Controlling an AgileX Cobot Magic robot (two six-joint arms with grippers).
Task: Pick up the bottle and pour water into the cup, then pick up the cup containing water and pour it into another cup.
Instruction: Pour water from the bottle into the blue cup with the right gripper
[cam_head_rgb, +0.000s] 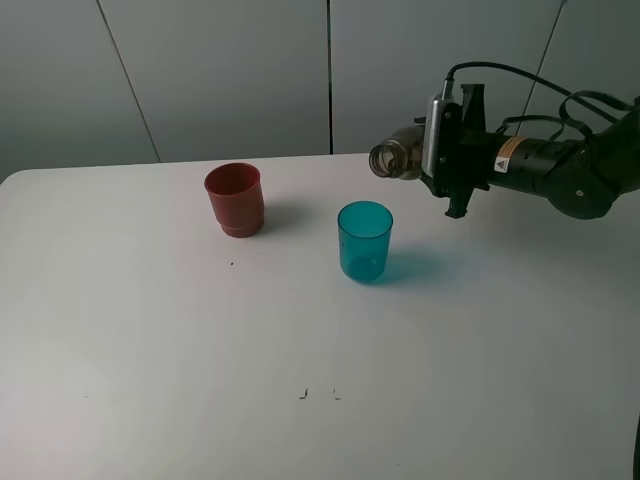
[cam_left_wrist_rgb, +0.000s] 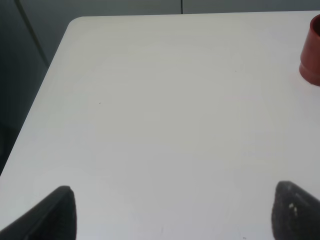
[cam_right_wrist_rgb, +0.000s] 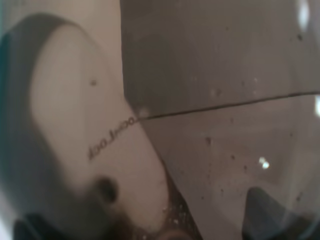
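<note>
My right gripper (cam_head_rgb: 446, 152) was clamped on the bottle (cam_head_rgb: 396, 159). I had it off the table (cam_head_rgb: 150, 380) and tipped onto its side, open neck aimed toward the cup (cam_head_rgb: 365, 240). In the high view the mouth hung above the teal tumbler and a little toward my right side, and I saw no stream leaving it. Through my right wrist camera there was only smoky plastic pressed close. So the pick-up was done and I judged the first pour to be under way or about to start. Whether any water was already in the cup, I could not tell.

The second half remained undone. The cup stood upright on the table, and another cup (cam_head_rgb: 235, 199) – the red one – stood upright well to its left, near my left arm's side. My left gripper (cam_left_wrist_rgb: 175, 216) hung over bare table with its jaws wide apart, holding nothing.

The count was one bottle, two cups – one teal, one red – and two grippers.
</note>
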